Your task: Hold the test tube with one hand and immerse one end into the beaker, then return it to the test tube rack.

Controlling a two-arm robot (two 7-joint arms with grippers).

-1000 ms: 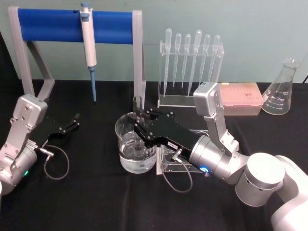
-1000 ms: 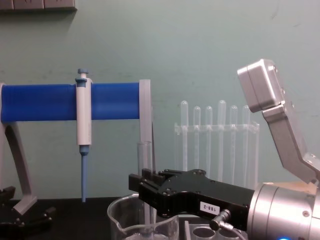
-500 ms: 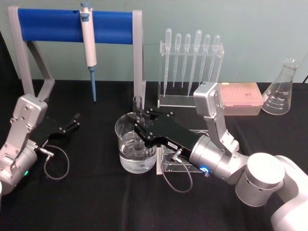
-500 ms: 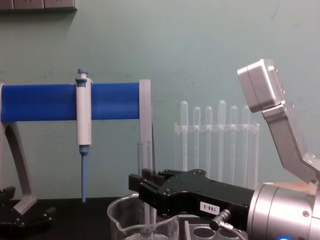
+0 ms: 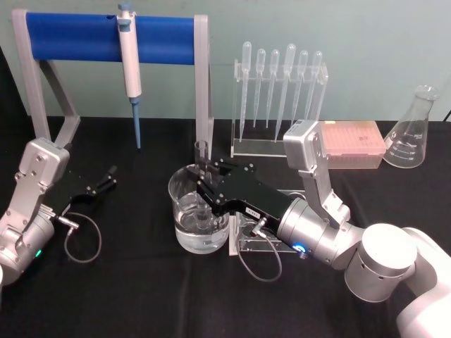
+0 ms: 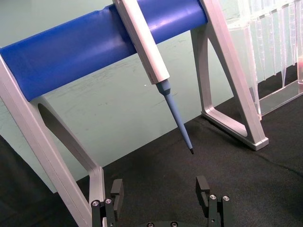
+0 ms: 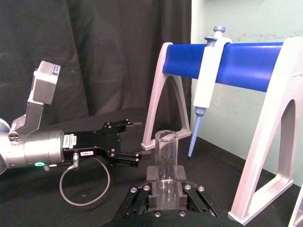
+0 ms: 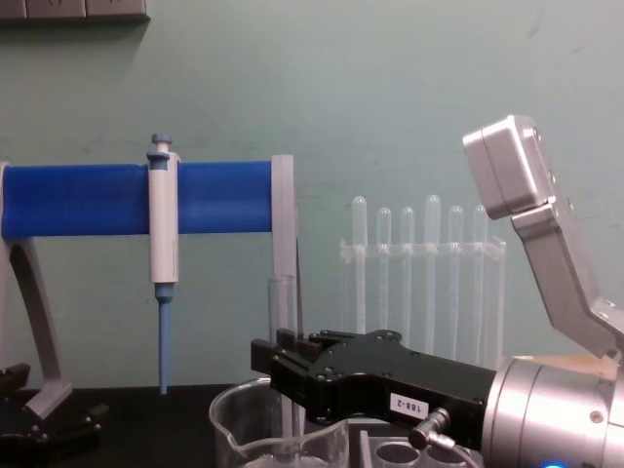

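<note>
Six pipettes (image 5: 289,77) racked up, one pipettor (image 5: 129,63), one beaker (image 5: 182,205), one test tube (image 5: 201,153), one flask (image 5: 409,137), one pink box (image 5: 352,144).

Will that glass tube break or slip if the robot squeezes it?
Probably fragile: the test tube is clear glass. Likely slippery, smooth-walled in the right pincer. Being round, it might roll if laid down.

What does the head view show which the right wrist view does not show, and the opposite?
The head view adds the beaker holding water under the right hand, and a flask. The right wrist view adds the open rim of the test tube, seen close. Both show the tube, the pipettor and the open left hand.
</note>
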